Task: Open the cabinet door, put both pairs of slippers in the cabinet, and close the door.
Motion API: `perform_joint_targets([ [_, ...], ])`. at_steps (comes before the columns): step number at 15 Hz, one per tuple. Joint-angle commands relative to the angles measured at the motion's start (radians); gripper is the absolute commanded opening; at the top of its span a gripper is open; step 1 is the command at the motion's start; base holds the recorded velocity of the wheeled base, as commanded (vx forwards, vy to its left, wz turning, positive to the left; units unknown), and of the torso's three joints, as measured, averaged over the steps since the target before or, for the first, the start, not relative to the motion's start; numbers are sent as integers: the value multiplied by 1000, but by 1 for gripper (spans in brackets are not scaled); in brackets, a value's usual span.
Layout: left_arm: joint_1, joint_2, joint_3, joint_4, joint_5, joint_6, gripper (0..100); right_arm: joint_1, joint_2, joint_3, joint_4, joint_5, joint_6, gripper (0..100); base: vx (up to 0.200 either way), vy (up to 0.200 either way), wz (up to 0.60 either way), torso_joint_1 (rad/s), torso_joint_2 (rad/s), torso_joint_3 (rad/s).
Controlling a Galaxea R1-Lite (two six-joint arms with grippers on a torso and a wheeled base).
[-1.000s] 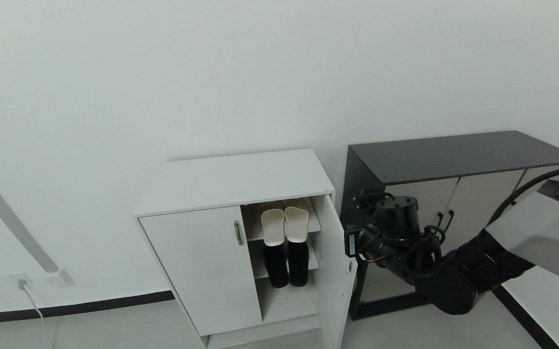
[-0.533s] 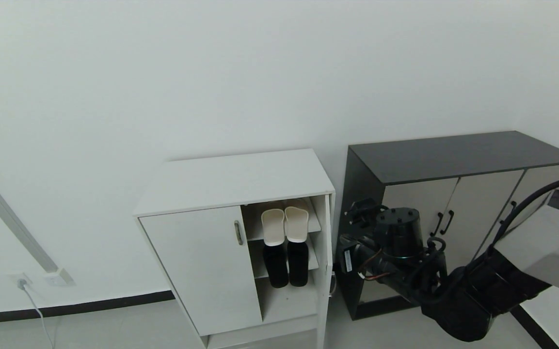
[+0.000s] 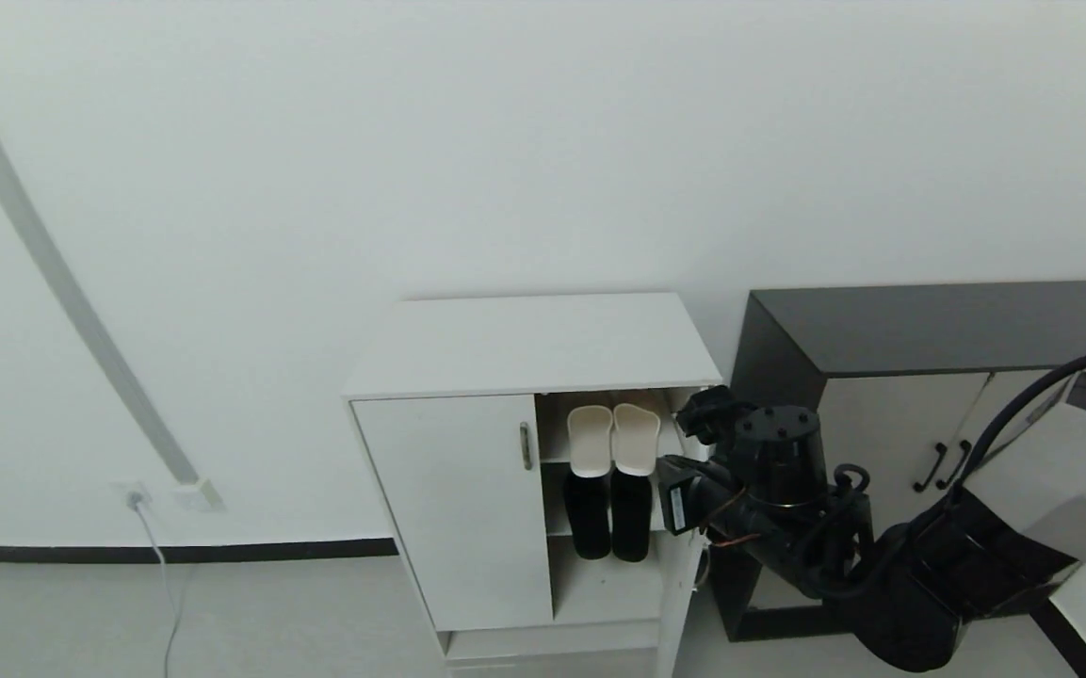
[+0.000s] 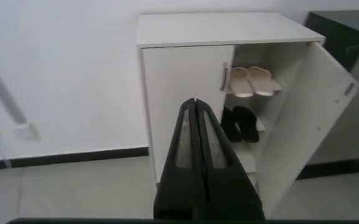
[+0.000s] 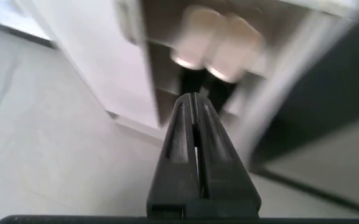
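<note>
White wall behind, pale floor below. White cabinet (image 3: 533, 344) stands against wall; right-hand cabinet door (image 4: 310, 118) swung out, left door (image 3: 458, 508) shut. Cream slippers (image 3: 613, 440) on top shelf, side by side. Black slippers (image 3: 610, 516) on shelf just below, also paired. Both pairs lie ahead of my right pincer (image 5: 195, 98), which sits near open compartment, fingers pressed together, gripping nothing. My left pincer (image 4: 195, 102) well back from cabinet, pointing at it, fingers likewise pressed together, empty. Dark cabinet (image 3: 938, 325) just beside white one.
</note>
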Motion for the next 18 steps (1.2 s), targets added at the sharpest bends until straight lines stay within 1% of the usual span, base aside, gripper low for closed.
perform_joint_targets([
  [1, 0, 1, 0, 0, -1, 0, 0, -2, 10, 9, -8, 0, -1, 0, 0, 0, 0, 0, 0, 0],
  [5, 0, 1, 0, 0, -1, 0, 0, -17, -4, 38, -41, -3, -1, 0, 0, 0, 0, 0, 0, 0],
  [9, 0, 1, 0, 0, -1, 0, 0, -57, -48, 75, -31, -16, -2, 0, 0, 0, 0, 0, 0, 0],
  [11, 0, 1, 0, 0, -1, 0, 0, -88, -70, 113, -33, -14, -1, 0, 0, 0, 0, 0, 0, 0],
  [14, 0, 1, 0, 0, -1, 0, 0, -183, -82, 181, -38, -5, 8, 0, 0, 0, 0, 0, 0, 0],
  [16, 0, 1, 0, 0, -1, 0, 0, -210, -64, 205, -38, 3, 13, 0, 0, 0, 0, 0, 0, 0],
  [18, 0, 1, 0, 0, -1, 0, 0, -212, -31, 208, -39, 23, 24, 0, 0, 0, 0, 0, 0, 0],
])
